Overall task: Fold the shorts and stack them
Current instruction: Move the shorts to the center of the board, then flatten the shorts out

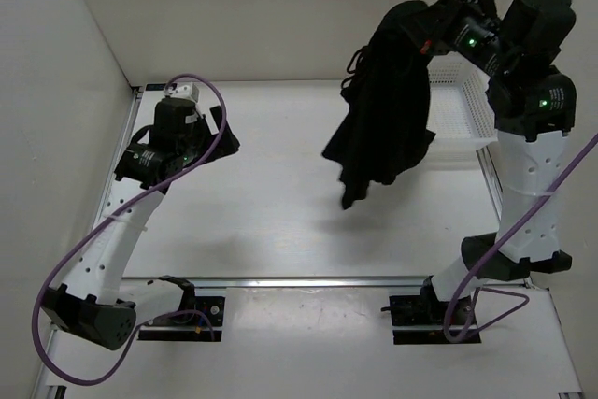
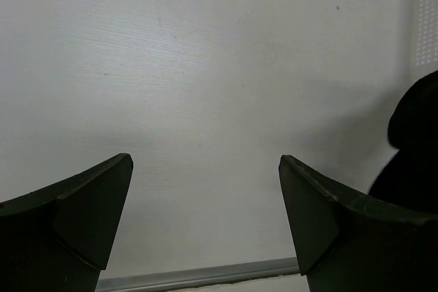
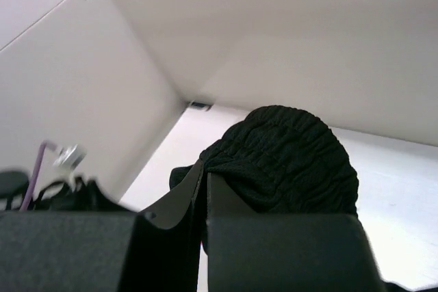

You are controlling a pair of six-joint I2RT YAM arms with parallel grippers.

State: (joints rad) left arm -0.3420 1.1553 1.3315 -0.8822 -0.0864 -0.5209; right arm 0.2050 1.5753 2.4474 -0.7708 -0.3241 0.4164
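Observation:
The black shorts hang bunched in the air over the back right of the table, their lower end just above the surface. My right gripper is shut on their top edge; in the right wrist view the gathered waistband bulges over the closed fingers. My left gripper stands open over bare white table at the left, nothing between its fingers. A dark edge of the shorts shows at the far right of the left wrist view.
A white perforated basket sits at the back right, partly behind the hanging shorts. White walls close off the left and back. A metal rail runs along the table's near edge by the arm bases.

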